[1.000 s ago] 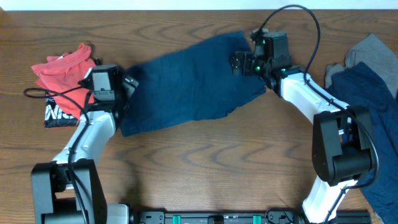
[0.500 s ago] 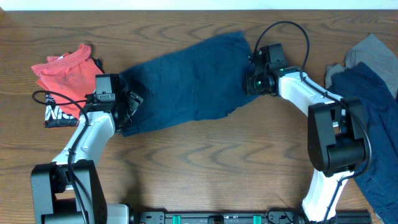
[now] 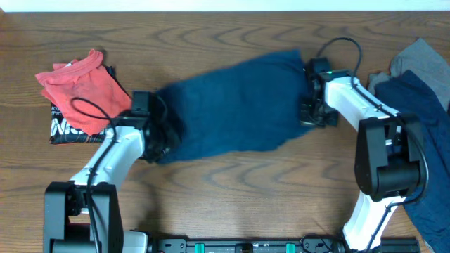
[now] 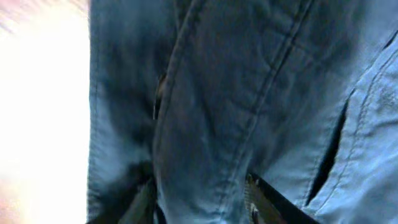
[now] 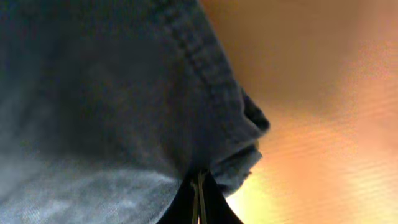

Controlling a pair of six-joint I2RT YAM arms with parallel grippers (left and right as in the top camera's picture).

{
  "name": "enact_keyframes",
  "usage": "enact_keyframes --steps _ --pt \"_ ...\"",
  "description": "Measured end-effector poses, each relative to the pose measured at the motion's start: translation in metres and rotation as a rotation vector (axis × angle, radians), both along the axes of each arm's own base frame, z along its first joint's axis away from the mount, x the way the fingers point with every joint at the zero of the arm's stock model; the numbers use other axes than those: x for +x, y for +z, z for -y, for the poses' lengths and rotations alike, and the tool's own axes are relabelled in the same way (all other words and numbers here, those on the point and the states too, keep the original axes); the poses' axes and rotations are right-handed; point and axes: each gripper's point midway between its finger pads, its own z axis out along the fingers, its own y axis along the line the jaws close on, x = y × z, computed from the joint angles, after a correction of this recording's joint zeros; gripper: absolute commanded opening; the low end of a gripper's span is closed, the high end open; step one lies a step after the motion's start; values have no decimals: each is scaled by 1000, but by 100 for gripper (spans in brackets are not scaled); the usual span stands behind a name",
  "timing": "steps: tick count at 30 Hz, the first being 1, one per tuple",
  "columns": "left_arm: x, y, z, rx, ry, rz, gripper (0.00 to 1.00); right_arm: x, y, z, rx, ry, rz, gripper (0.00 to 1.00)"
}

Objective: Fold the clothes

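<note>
Dark blue denim shorts (image 3: pixel 232 105) lie spread across the middle of the wooden table, stretched between my two arms. My left gripper (image 3: pixel 163 133) sits at their left end. In the left wrist view its fingers (image 4: pixel 260 198) stand half closed on a ridge of the shorts (image 4: pixel 249 93), with my left gripper (image 4: pixel 202 199) still part open. My right gripper (image 3: pixel 308 112) is at the right end. In the right wrist view the right gripper (image 5: pixel 199 186) has its fingers pressed together, pinching the seamed edge of the shorts (image 5: pixel 124 93).
A coral-red top (image 3: pixel 81 88) lies at the back left, over a black white-lettered piece (image 3: pixel 67 130). More dark blue cloth (image 3: pixel 415 98) and a grey piece (image 3: pixel 422 56) are heaped at the right edge. A black cable (image 3: pixel 84 109) loops beside the left arm.
Only the right gripper has closed on its end of the shorts; the left is still part open. Both arms moved right and toward the front, and the shorts shifted right with them and lie about as spread out as before.
</note>
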Motion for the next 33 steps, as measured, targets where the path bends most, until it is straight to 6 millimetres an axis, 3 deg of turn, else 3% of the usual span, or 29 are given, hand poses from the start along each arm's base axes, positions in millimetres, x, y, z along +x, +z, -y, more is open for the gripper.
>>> enact_keyframes --steps 2,4,7,8,10,11,14,16,20,25,29,30,31,33 --pt "-14 -1 11 -15 -69 -41 47 -9 0 14 -41 -29 -32 1" --pt "-21 0 16 -26 -113 -59 55 -18 1 23 -66 -49 -57 2" --pt "-14 8 16 -25 -156 4 83 -22 7 29 -79 -68 -52 6" --pt "-4 15 16 -21 -160 59 88 -22 12 30 -79 -72 -37 12" --pt "24 32 17 -10 -174 209 92 -17 27 30 -70 -80 13 42" --pt "39 42 16 -1 -174 286 92 -14 38 30 -66 -79 48 47" --pt "77 68 12 50 -170 478 92 -7 68 29 -52 -72 144 47" --pt "93 74 6 93 -154 540 92 -5 87 29 -44 -65 204 47" --pt "113 52 -3 154 -136 546 92 -5 110 28 -32 -57 267 48" --pt "127 13 -6 183 -136 517 91 -6 114 26 -20 -53 275 47" --pt "132 -2 -2 166 -135 511 74 -5 114 24 -5 -46 279 41" --pt "133 -3 -1 158 -135 514 58 -2 115 23 -2 -46 289 39" --pt "135 -2 2 142 -143 522 35 1 116 22 2 -44 303 37" --pt "138 2 9 108 -154 543 14 8 117 21 7 -42 329 34"
